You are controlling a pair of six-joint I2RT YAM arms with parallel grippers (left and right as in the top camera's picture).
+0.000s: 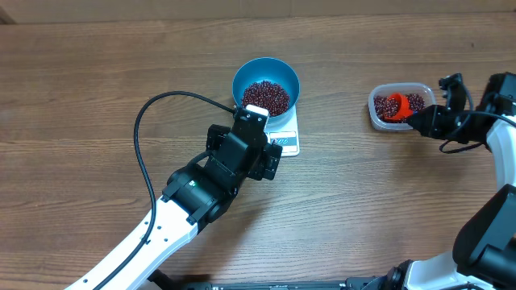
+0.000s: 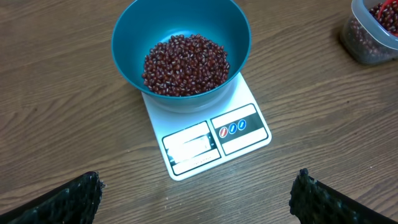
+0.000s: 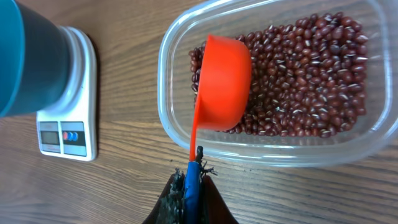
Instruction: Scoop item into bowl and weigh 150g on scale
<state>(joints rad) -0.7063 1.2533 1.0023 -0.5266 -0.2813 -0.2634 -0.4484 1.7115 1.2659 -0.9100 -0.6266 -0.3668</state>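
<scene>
The blue bowl (image 1: 266, 84) (image 2: 181, 50) stands on the white scale (image 1: 284, 138) (image 2: 211, 137) (image 3: 65, 134) and holds a heap of dark red beans (image 2: 185, 64). More beans (image 3: 298, 74) lie in a clear tub (image 1: 401, 106) (image 3: 273, 149) at the right. My left gripper (image 2: 196, 193) hovers open just in front of the scale, nothing between its fingers. My right gripper (image 3: 193, 180) (image 1: 419, 118) is shut on the blue-wrapped handle of an orange scoop (image 3: 222, 81) (image 1: 396, 105), whose cup is tipped on its side into the tub's beans.
The wooden table (image 1: 97, 97) carries only the scale and the tub. A black cable (image 1: 145, 129) loops over the table left of my left arm. The tub sits about a bowl's width right of the scale.
</scene>
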